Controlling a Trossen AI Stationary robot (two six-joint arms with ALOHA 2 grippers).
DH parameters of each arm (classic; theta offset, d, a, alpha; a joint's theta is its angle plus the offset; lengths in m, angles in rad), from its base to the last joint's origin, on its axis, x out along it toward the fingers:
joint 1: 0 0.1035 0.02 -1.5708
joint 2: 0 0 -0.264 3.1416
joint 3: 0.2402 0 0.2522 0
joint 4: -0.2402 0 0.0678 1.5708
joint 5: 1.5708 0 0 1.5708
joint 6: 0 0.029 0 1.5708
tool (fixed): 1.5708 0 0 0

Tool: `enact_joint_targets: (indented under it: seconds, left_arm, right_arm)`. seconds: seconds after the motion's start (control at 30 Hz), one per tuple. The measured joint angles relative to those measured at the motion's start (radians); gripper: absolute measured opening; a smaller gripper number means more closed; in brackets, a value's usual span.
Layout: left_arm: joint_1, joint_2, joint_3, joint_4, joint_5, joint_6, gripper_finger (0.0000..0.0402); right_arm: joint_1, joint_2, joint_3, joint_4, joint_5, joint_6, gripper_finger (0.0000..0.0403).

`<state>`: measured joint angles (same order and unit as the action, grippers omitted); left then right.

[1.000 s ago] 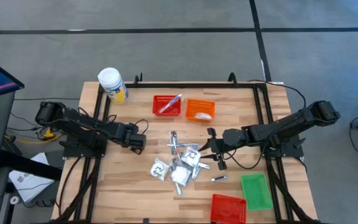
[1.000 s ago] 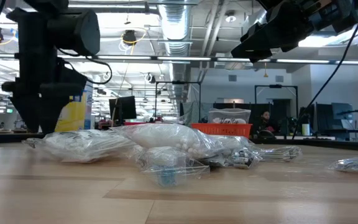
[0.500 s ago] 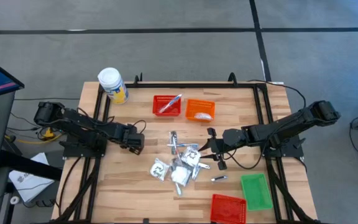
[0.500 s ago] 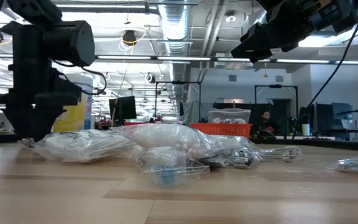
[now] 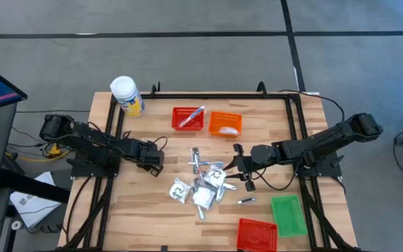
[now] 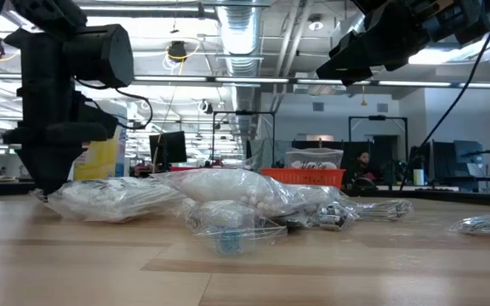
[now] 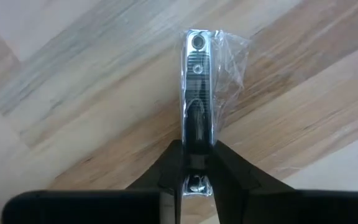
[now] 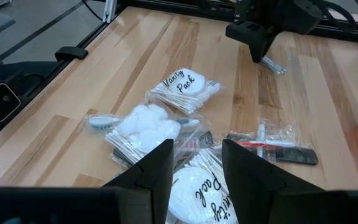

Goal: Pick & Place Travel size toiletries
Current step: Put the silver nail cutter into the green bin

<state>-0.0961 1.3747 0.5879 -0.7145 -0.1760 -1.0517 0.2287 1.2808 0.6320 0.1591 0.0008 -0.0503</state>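
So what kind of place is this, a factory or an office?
It looks most like a big open robotics lab or workshop. Bare ducts and pipes run under the ceiling, desks with monitors fill the room behind, and the wooden table sits on a plain grey floor.

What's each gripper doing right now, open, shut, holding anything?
Left gripper: shut on a clear-wrapped silver stick lying on the table.
Right gripper: open, holding nothing, above the pile of toiletry packets.
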Motion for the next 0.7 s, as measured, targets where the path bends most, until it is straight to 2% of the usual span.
enact_joint_targets:
  seconds: [0.17,0.27,0.5,0.7]
  left_arm:
    - [-0.031,-0.043,0.027,0.095,-0.084,0.063,0.0049]
    - [-0.053,-0.074,0.027,0.220,-0.100,0.127,0.0048]
    - [-0.120,-0.142,0.026,0.507,-0.158,0.331,0.0048]
    - [-0.168,-0.137,0.025,0.710,-0.219,0.501,0.0048]
  right_arm:
    - [0.004,0.000,0.000,0.002,0.000,0.030,0.0130]
    - [0.024,0.006,-0.001,0.020,0.001,0.034,0.0130]
    - [0.069,0.126,0.000,0.130,0.000,0.010,0.0130]
    - [0.024,0.228,0.045,0.138,0.000,0.043,0.0121]
